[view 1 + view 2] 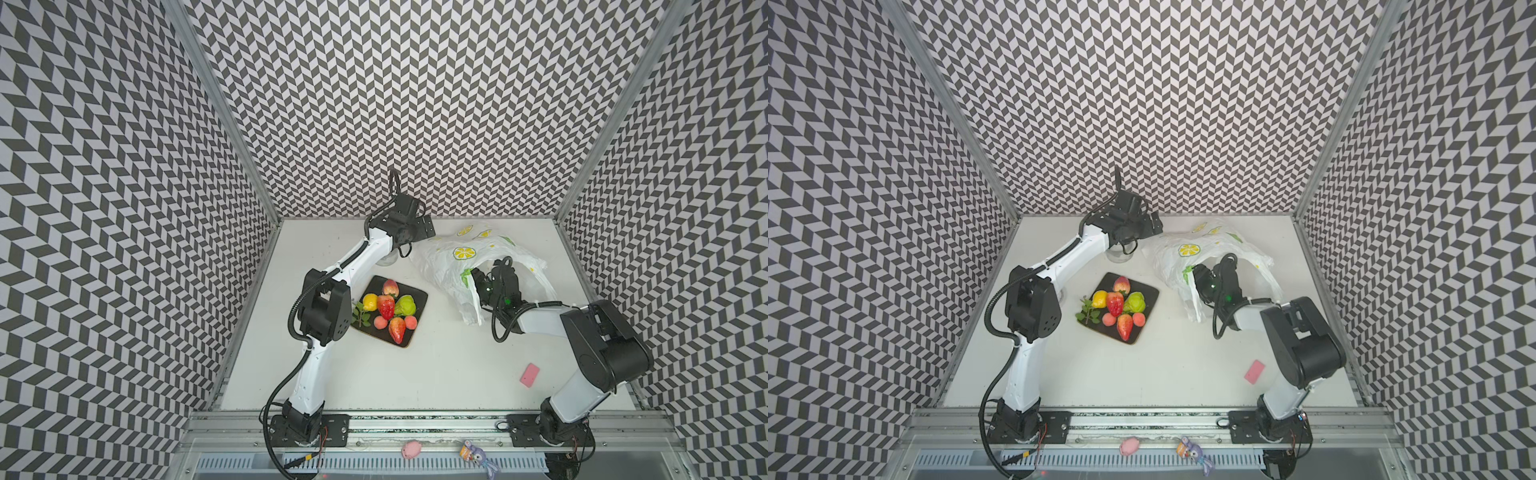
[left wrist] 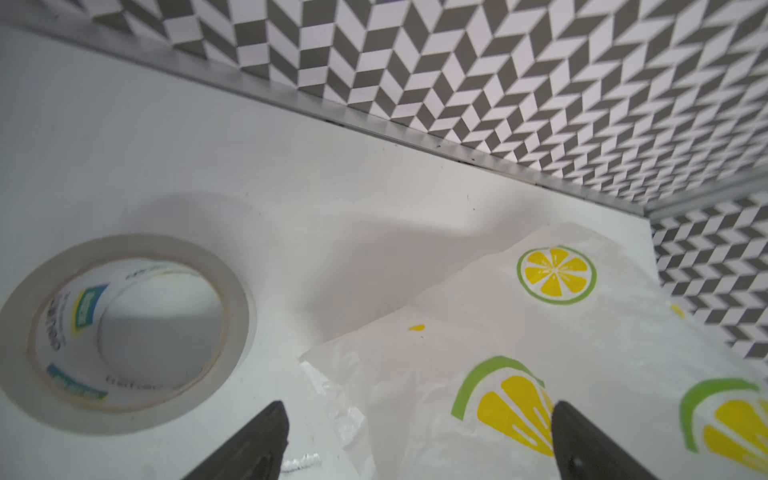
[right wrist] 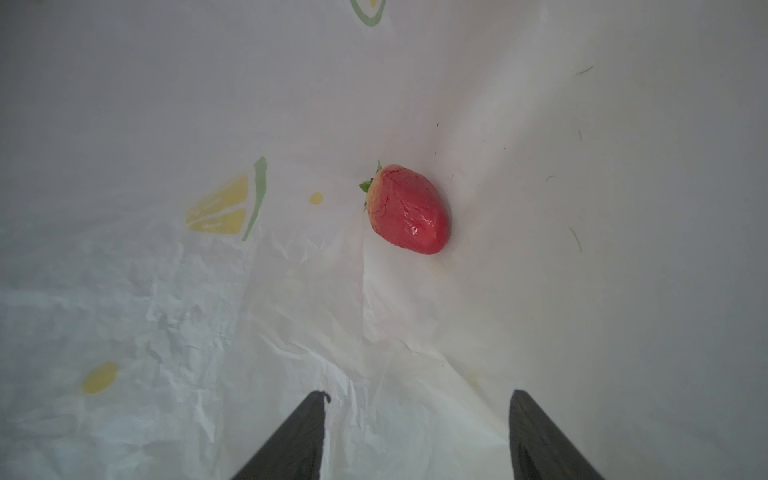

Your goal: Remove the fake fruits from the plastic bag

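The white plastic bag (image 1: 453, 257) (image 1: 1177, 253) with lemon prints lies at the back right of the table. My right gripper (image 1: 478, 276) (image 3: 417, 392) reaches into its mouth, open and empty. One red strawberry (image 3: 409, 210) lies on the bag's inner wall ahead of the fingers, apart from them. My left gripper (image 1: 424, 232) (image 2: 417, 405) hovers open over the bag's (image 2: 540, 332) far left corner, holding nothing. Several fake fruits (image 1: 386, 307) (image 1: 1121, 303), among them strawberries, a lemon with a sprig and a green pear, lie together on a black plate (image 1: 417, 297).
A clear tape roll (image 2: 124, 324) (image 1: 1119, 253) stands by the left gripper, close to the back wall. A pink card (image 1: 530, 375) lies at the front right. A pink pig (image 1: 411, 450) and a purple toy (image 1: 478, 453) sit on the front rail.
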You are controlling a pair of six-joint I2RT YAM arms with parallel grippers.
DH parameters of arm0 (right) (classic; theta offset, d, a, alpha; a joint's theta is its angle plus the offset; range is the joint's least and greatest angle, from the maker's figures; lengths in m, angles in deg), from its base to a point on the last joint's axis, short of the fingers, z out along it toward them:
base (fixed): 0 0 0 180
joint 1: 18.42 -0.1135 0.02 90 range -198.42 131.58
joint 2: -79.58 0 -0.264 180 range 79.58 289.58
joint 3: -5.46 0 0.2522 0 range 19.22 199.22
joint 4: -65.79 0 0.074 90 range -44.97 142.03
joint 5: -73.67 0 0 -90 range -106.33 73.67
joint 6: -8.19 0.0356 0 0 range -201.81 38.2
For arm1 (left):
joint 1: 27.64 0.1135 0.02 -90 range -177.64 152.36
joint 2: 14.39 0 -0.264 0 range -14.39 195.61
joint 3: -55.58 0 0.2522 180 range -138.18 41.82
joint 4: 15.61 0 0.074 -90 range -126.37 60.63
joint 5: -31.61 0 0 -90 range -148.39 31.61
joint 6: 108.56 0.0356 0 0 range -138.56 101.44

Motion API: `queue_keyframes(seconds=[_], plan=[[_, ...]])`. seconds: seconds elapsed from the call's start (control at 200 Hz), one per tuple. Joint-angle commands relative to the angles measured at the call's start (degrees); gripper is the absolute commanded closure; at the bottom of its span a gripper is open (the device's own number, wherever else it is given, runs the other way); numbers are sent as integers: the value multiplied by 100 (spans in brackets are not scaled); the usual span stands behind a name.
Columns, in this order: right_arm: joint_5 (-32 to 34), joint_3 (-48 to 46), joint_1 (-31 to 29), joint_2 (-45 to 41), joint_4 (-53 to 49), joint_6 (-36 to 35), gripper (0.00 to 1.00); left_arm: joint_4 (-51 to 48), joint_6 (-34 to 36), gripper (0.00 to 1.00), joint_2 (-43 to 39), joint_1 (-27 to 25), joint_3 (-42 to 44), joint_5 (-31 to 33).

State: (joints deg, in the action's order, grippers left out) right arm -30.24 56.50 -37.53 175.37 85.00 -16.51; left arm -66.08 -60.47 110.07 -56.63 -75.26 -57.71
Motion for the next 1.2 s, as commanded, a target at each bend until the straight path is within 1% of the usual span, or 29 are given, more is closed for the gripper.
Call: queue_keyframes(seconds=[0.0, 0.18, 0.245, 0.391, 0.526, 0.656, 0.831, 0.956, 1.006, 1.051, 1.081, 1.152, 1.197], plan=[[11, -83, -28, -139, 191, -51, 31, -1025, -1377, 3, -72, 185, -37, -123], [2, -134, -27, -156, 206, -65, 31, -823, -2129, 5, 243, 266, -132, -1094], [17, -144, -22, -161, 201, -66, 31, -644, -2295, 10, 347, 269, -157, -1365], [36, -129, -22, -188, 166, -76, 31, -372, -2546, 14, 518, 245, -131, -1706], [30, -105, -5, -207, 127, -91, 31, -212, -2676, 16, 570, 202, 77, -1830], [36, -97, -5, -248, 71, -122, 31, 26, -2761, 23, 670, 201, 82, -1908], [38, -122, 18, -362, -21, -192, 31, 277, -2856, 37, 838, 210, 6, -1928], [51, -116, 39, -403, -119, -280, 31, 466, -2911, 49, 955, 195, -116, -1951], [47, -95, 51, -411, -174, -330, 31, 542, -2913, 56, 975, 207, -155, -1958], [64, -83, 79, -425, -243, -410, 31, 683, -2879, 65, 957, 201, -144, -2011], [68, -72, 111, -437, -294, -480, 31, 773, -2849, 70, 940, 194, -123, -2064], [118, -21, 205, -507, -513, -772, 31, 967, -2671, 85, 871, 160, -71, -2129], [181, 9, 278, -562, -690, -918, 31, 1052, -2520, 90, 803, 140, -47, -2151]])
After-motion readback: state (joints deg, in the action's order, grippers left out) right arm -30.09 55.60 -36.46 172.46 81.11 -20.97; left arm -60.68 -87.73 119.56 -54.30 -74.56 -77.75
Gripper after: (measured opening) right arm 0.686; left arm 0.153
